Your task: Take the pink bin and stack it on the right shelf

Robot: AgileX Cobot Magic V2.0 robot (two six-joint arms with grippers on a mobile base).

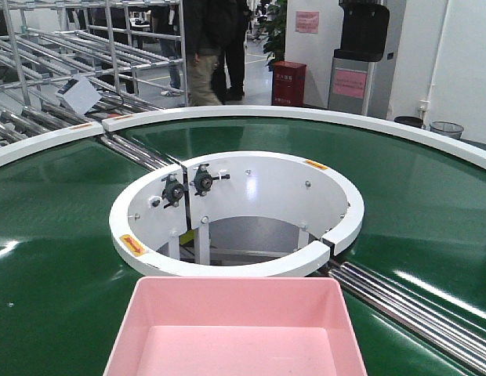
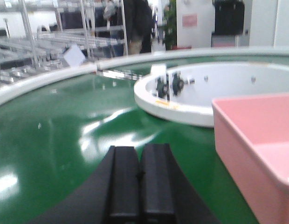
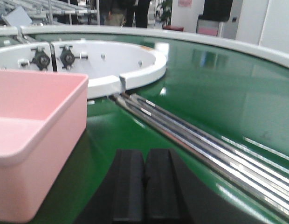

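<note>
The pink bin (image 1: 237,329) sits on the green conveyor belt at the bottom centre of the front view, its open top facing up and empty. My left gripper (image 2: 140,154) is shut and empty, low over the belt, with the bin's left wall (image 2: 254,149) to its right. My right gripper (image 3: 144,156) is shut and empty, low over the belt, with the bin's right wall (image 3: 39,140) to its left. Neither gripper touches the bin. The right shelf is out of view.
The green belt (image 1: 55,258) curves round a white ring housing (image 1: 235,211) with bearings just beyond the bin. Steel rollers (image 1: 415,301) cross the belt at the right, also in the right wrist view (image 3: 191,135). Roller racks (image 1: 63,70) and people (image 1: 204,47) stand behind.
</note>
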